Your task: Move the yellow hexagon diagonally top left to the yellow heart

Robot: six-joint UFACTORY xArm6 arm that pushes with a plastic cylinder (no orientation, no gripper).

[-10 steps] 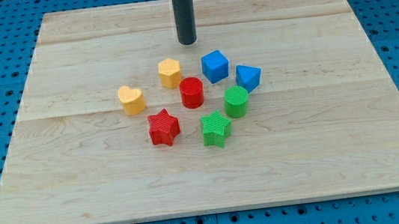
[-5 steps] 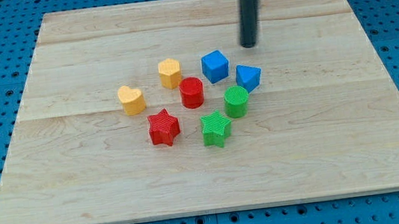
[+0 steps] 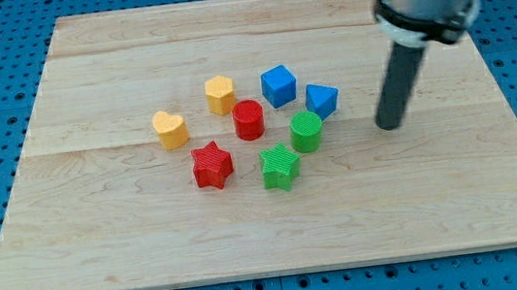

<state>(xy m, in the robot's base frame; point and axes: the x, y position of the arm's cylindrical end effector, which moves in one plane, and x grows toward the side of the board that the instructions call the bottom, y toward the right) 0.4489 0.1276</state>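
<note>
The tip [image 3: 390, 126] is seen resting on the wooden counter [image 3: 105, 250], at the view's right of the block cluster, touching nothing. No gripper is fitted, so no open/closed state can be told; only a straight dark rod is shown. Nearest to the tip, just to its left, the blue triangular block [image 3: 322, 101] is found, w/ the green cylinder [image 3: 306, 131] a bit further left & lower. The blue cube [image 3: 278, 85] lies up-left of the tip. The yellow hexagon [image 3: 220, 95] sits well left of the tip, beyond the red cylinder [image 3: 248, 120]. The yellow heart [image 3: 170, 129] is placed further left still, down-left of the hexagon. Red star [image 3: 211, 165] & green star [image 3: 280, 167] are set low-left.
</note>
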